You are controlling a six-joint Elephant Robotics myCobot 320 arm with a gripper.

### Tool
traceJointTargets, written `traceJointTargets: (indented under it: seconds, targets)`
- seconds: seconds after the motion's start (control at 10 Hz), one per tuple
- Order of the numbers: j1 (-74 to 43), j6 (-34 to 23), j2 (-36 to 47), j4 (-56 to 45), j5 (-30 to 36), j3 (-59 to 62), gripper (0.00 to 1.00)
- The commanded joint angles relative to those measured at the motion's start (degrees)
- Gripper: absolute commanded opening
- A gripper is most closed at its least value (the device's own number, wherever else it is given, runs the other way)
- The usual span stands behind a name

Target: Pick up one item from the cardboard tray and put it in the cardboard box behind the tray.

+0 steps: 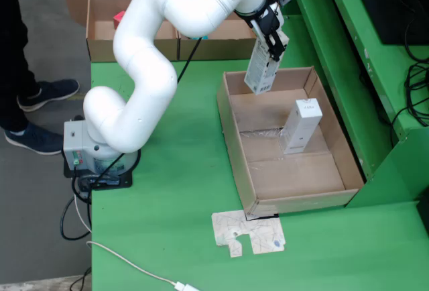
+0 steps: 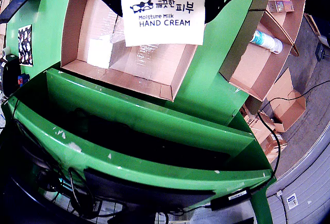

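White "Moisture Milk HAND CREAM" carton [image 2: 163,15] in the hand's [image 1: 271,48] grasp above the tray [image 1: 236,137].

Your white arm [image 1: 144,70] arcs up from its base, wrist bent downward, end effector [image 1: 271,48] clamped on the hand cream box [image 1: 261,70] hanging below.

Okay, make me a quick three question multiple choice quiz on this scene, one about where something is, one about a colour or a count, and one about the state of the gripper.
1. Where is the carton that the gripper holds?
A. Above the tray's far edge
B. On the floor
C. Flat on the table

2. How many white cartons remain in the tray?
A. None
B. One
C. Three

3. The gripper is:
A. Open and empty
B. Shut on the carton
C. Out of sight

Answers: 1 A, it hangs over the rim; 2 B, one carton lies inside; 3 B, the carton hangs from the gripper.
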Motion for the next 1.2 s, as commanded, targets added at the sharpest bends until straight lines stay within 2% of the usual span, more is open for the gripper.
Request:
traceJointTargets:
  seconds: [0.0,0.7,1.1]
  targets:
    - [0.43,-0.04,1.66,0.7,-0.41,1.23,0.0]
    - [0.3,-0.33,2.48,-0.96,0.11,1.23,0.0]
    - [3.47,2.13,4.43,-2.13,-1.62,1.23,0.0]
